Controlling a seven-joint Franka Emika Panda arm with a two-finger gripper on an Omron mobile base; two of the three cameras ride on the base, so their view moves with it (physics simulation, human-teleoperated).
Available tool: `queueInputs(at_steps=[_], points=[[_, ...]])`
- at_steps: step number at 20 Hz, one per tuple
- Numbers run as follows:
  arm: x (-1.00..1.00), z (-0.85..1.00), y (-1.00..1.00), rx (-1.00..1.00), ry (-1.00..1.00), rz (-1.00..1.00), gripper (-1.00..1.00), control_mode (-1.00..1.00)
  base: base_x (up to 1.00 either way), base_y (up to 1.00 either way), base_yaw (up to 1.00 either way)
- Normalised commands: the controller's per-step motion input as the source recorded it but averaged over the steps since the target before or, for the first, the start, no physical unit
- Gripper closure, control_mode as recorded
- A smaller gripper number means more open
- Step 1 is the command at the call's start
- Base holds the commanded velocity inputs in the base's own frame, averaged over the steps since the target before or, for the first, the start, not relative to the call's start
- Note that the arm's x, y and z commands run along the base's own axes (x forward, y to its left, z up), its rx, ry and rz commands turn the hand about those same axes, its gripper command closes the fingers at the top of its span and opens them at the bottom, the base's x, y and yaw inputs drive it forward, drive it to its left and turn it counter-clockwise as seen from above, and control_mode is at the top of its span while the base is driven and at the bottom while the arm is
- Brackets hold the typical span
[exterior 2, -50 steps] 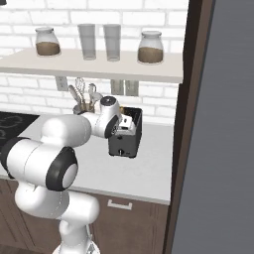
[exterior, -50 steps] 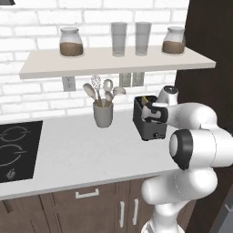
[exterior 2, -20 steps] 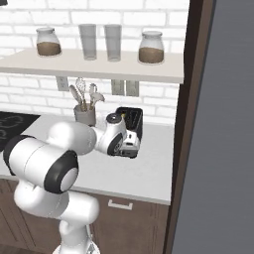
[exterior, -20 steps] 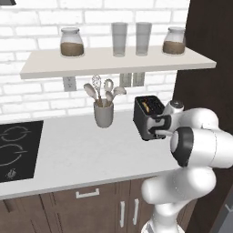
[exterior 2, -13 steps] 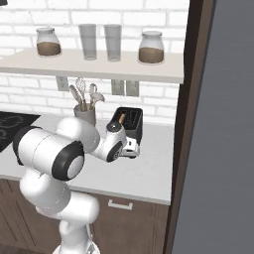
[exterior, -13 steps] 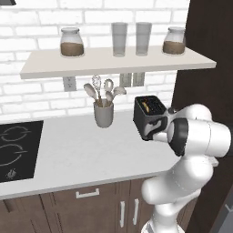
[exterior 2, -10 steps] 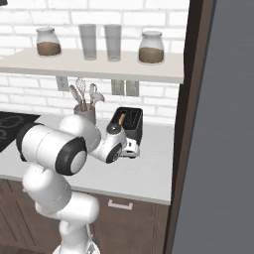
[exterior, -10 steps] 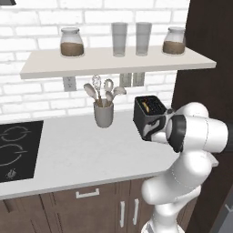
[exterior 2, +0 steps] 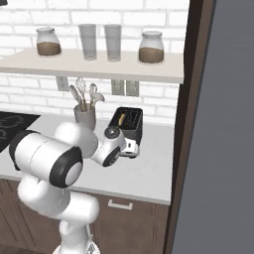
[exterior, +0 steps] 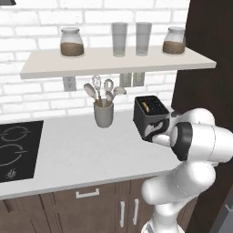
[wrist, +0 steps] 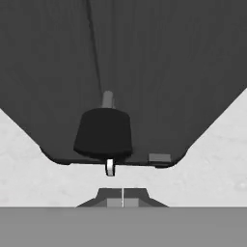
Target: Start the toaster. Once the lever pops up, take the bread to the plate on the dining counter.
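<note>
The black toaster (exterior: 151,114) (exterior 2: 129,122) stands on the white worktop by the dark cabinet wall. A tan slice of bread (exterior: 145,107) (exterior 2: 122,119) sits in its top slot. My gripper (exterior: 158,133) (exterior 2: 133,148) is shut and low in front of the toaster, holding nothing. In the hand view the shut fingertips (wrist: 116,198) lie right by the black lever knob (wrist: 103,133), which sits near the bottom edge of the toaster's dark face (wrist: 144,72). The plate and the dining counter are out of view.
A grey utensil cup (exterior: 103,114) (exterior 2: 85,117) stands left of the toaster. A black cooktop (exterior: 16,148) lies at the far left. A shelf (exterior: 113,63) with jars and glasses hangs overhead. A dark tall cabinet (exterior: 207,77) and a grey panel (exterior 2: 223,149) close the right side.
The hand has slid from the toaster's top edge down along its front face. In the last half second it has drawn back a little from the toaster. The fingers stayed shut.
</note>
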Motion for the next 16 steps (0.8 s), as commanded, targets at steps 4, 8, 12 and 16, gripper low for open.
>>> queueInputs(at_steps=[4, 8, 12, 16], points=[[-0.16, 0.66, 0.01, -0.01, -0.04, 0.00, 1.00, -1.00, 0.00, 0.00, 0.00], [-0.22, 0.70, 0.00, 0.00, 0.05, 0.00, 1.00, -1.00, 0.00, 0.00, 0.00], [-0.17, 0.87, 0.00, 0.00, 0.10, 0.00, 1.00, -1.00, 0.00, 0.00, 0.00], [-0.10, 0.96, 0.00, 0.01, 0.06, 0.00, 1.00, -1.00, 0.00, 0.00, 0.00]])
